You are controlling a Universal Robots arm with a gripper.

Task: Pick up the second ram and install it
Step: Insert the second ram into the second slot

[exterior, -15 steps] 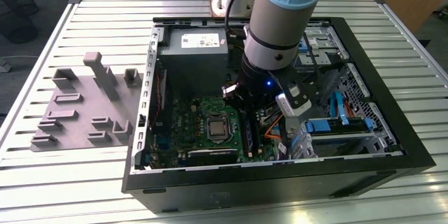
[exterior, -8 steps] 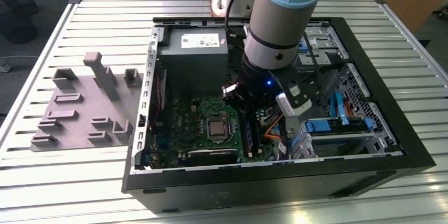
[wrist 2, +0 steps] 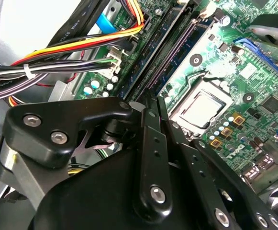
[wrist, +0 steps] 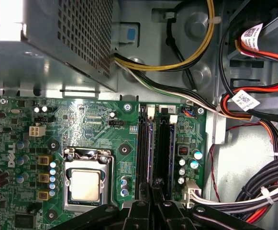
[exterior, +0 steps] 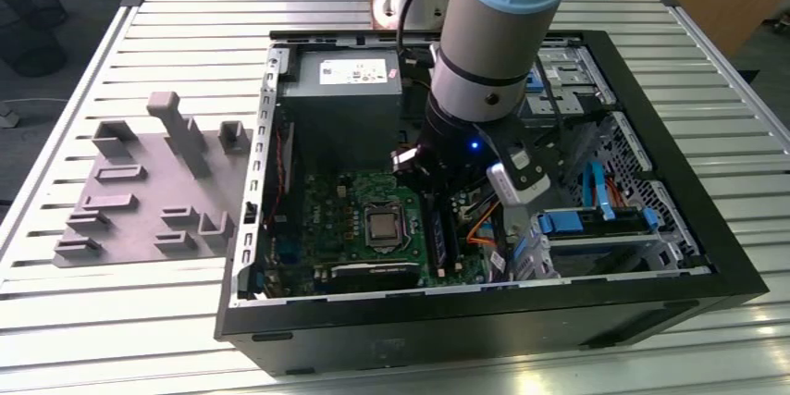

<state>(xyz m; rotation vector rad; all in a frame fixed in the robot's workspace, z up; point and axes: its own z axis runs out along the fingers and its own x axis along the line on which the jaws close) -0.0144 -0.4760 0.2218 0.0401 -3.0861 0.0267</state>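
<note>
While the hand point(wrist: 152, 188) pinched the second ram point(wrist: 152, 143) over its slot, any tilt risked jamming it short of seating.

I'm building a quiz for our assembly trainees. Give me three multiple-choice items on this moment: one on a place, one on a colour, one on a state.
1. The gripper is over: A a keyboard; B the memory slots; C a toolbox.
2. The motherboard is: A red; B white; C green.
3. The processor is: A uncovered; B under a fan cooler; C taken out of its socket.

Answers:
1 B: in the first wrist view the gripper sits right at the long black memory slots on the board.
2 C: both wrist views show a green board.
3 A: its square metal top shows bare in the socket frame.
</note>
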